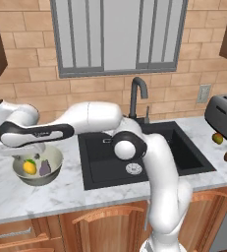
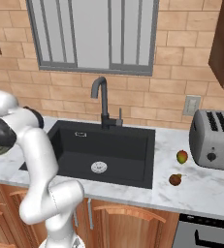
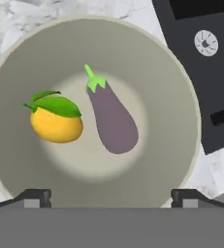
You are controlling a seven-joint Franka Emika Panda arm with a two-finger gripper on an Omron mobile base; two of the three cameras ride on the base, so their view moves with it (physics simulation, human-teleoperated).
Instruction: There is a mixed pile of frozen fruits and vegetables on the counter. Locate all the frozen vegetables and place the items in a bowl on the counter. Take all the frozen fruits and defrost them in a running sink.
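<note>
Both vegetables (image 3: 84, 118) lie in the bowl (image 3: 174, 72); gripper (image 3: 111, 196) spread, empty. Fruits (image 2: 179, 167) wait at the sink's (image 2: 108, 145) three o'clock.

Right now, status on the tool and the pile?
Tool open, empty, above grey-green bowl. Purple eggplant and yellow-orange piece inside. Both fruits by toaster.

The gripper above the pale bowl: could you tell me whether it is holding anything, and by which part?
Nothing is held. The gripper is open above the wide pale grey-green bowl, where the purple eggplant and the round yellow-orange piece lie free.
</note>
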